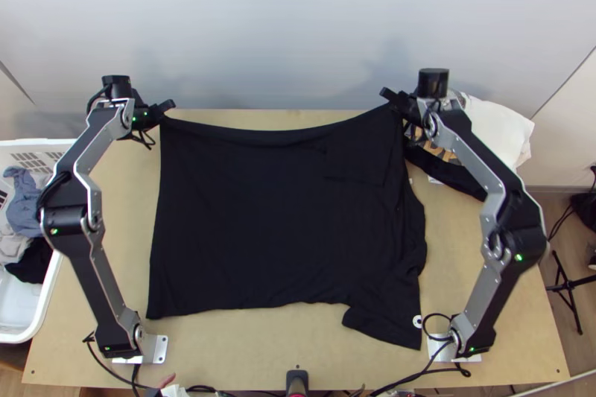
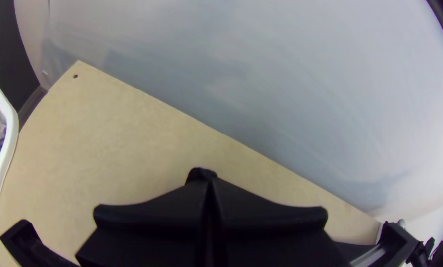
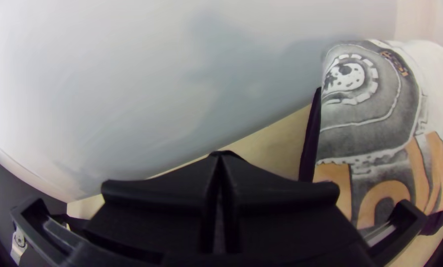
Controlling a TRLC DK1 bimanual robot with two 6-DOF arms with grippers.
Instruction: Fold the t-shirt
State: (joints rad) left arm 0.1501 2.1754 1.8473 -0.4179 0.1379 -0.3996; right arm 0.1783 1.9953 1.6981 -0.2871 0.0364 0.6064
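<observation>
Black cloth T-shirt (image 1: 276,211), spread broadly over the light wooden table (image 1: 128,211), its far edge sagging in a shallow curve between two held corners. A short sleeve (image 1: 387,322) projects from the near right corner, and creases run down the right side; whether that side is already doubled cannot be told. The left gripper (image 2: 207,179), with its wide black fingers pressed together, pinches the far left corner; the right gripper (image 3: 221,155), likewise closed, pinches the far right corner. The step in hand is judged to be the straightening of the shirt before a fold across its width. The next move probably calls for both arms to carry the far edge towards the near edge at equal height and pace, keeping it taut; uneven travel could skew the fold, and the projecting sleeve may need tucking in afterwards. Beyond the shirt's right side, at the table's far right corner, lies a white garment with a grey-and-orange print (image 3: 369,113); to the left of the table stands a white plastic basket (image 1: 49,293) containing loose clothes (image 1: 24,203).
</observation>
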